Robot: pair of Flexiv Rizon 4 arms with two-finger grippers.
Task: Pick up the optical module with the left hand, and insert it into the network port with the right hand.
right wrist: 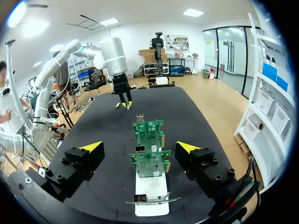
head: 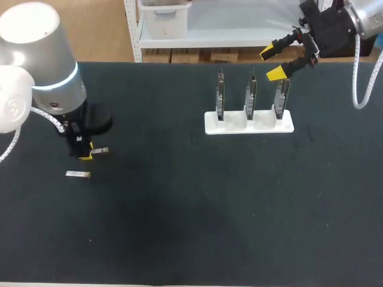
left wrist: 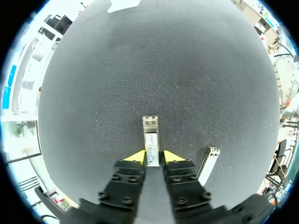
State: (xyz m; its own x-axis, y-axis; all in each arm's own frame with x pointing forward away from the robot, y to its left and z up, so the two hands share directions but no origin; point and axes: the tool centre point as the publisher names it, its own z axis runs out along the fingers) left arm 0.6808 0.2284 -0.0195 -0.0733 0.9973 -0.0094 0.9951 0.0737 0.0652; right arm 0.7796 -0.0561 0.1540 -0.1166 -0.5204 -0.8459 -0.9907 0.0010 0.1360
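A slim silver optical module (left wrist: 150,142) lies on the black table, between the yellow tips of my left gripper (left wrist: 153,157). Both tips are closing on its sides, but the gripper is not yet shut on it. From above, the left gripper (head: 87,153) stands low at the table's left with the module (head: 100,150) sticking out to its right. My right gripper (head: 276,63) hangs open in the air at the far right, above and behind the boards. In the right wrist view its fingers (right wrist: 85,156) stand wide apart, either side of the upright circuit boards (right wrist: 150,161) with their network ports (right wrist: 139,149).
A second optical module (head: 78,174) lies loose just in front of the left gripper, beside its finger (left wrist: 208,161). A white stand (head: 248,123) at the back right holds three upright boards. The table's far edge runs right behind the stand.
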